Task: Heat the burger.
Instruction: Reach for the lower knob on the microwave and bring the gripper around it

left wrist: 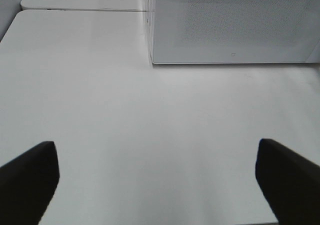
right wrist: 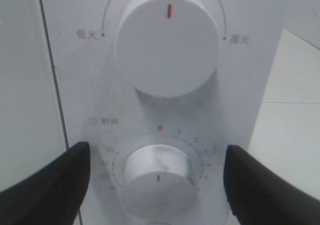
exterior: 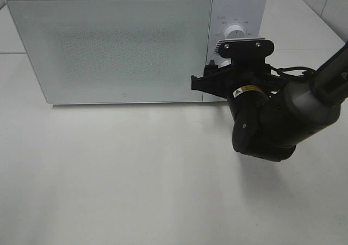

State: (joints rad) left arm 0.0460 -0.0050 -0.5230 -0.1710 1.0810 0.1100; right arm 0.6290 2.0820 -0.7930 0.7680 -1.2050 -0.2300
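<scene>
Here, right fingers (right wrist: 45,185) stand apart flanking the lower knob (right wrist: 159,180); left fingers (left wrist: 27,180) gape over the table (left wrist: 150,135).

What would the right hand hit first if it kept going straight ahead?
Most likely the lower timer knob on the microwave, centred between the open fingers of the right hand; the gap is unclear.

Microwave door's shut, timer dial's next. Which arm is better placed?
Right. The right tool stands open, straddling the white round lower timer dial on the white microwave's control panel. The left tool hangs open over the white table, facing the door, away from the dials.
</scene>
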